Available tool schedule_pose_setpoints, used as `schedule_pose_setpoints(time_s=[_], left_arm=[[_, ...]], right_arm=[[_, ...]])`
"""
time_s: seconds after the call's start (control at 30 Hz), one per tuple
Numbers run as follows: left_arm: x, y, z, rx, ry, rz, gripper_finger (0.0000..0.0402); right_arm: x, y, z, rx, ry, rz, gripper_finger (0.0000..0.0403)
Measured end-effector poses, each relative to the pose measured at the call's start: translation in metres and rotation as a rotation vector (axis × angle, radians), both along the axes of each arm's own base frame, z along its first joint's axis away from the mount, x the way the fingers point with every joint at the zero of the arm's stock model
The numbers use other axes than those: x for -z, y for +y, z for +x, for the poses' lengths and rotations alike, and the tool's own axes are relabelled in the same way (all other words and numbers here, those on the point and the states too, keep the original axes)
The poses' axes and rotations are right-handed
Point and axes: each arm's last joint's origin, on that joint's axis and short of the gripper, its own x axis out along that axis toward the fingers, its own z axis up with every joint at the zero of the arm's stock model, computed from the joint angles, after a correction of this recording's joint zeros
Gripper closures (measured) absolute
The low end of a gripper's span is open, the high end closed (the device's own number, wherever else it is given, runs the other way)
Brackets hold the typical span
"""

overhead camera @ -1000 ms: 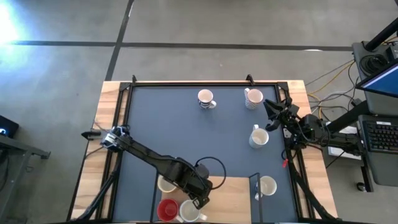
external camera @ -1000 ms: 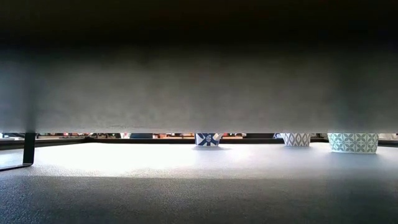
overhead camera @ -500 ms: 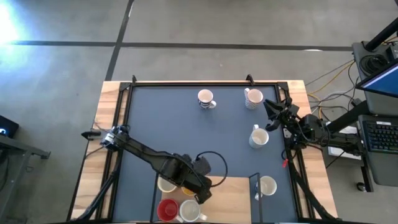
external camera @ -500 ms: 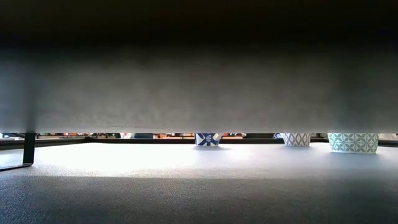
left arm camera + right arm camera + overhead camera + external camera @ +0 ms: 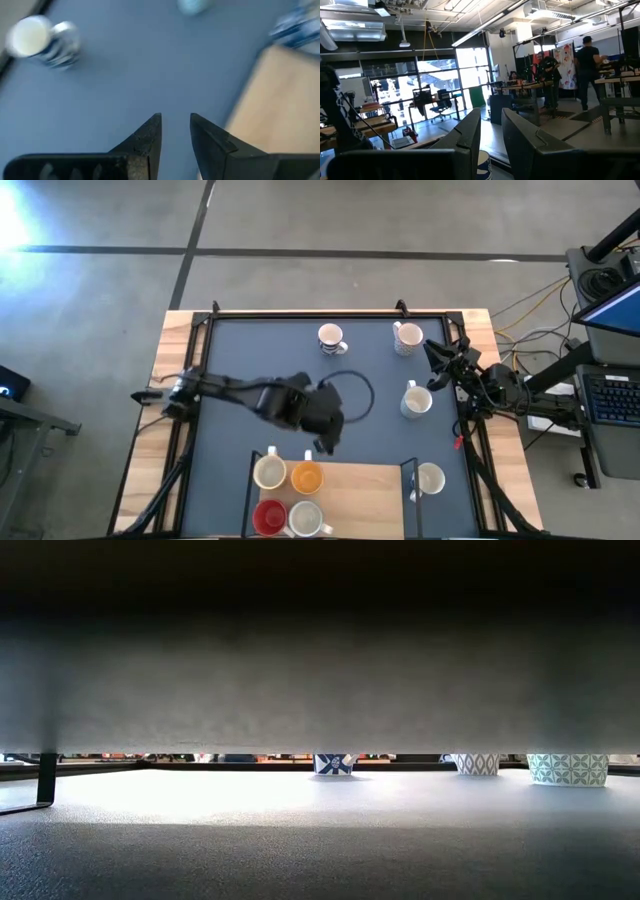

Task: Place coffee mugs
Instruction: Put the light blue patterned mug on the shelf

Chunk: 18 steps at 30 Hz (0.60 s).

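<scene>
Mugs on board: four stand in a tight cluster on the wooden board at the near edge. A cream mug and the orange mug sit side by side; the red mug and a white mug sit just behind them, nearer the edge.
Mug at board's right: one white mug stands alone past the small upright post, well apart from the four.
Mugs on mat: three more stand on the dark mat. The striped mug and a patterned mug are at the far side; another mug is nearer the middle right.
Left gripper: over the mat, just beyond the board's far edge, near the orange mug. It holds nothing; in the wrist view its fingers stand a narrow gap apart.
Right gripper: at the mat's right edge, between the patterned mug and the middle-right mug, empty, fingers parted narrowly.
Room: people stand among benches in the right wrist view.
</scene>
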Motion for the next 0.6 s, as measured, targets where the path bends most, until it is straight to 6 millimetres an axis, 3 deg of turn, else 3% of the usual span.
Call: schedule_pose_setpoints(time_s=[0.17,0.4,0.6], left_arm=[[0.003,0.042,0.003,-0.043,0.085,0.043,0.0318],[0.003,0.078,0.003,0.073,0.196,0.129,0.0318],[-0.017,0.109,-0.012,0.141,0.201,0.185,0.0318]], right_arm=[[0.0,0.0,0.0,0.0,0.0,0.0,0.0335],[0.0,0.0,0.0,0.0,0.0,0.0,0.0335],[-0.001,0.0,0.0,0.0,-0.016,-0.003,0.0335]])
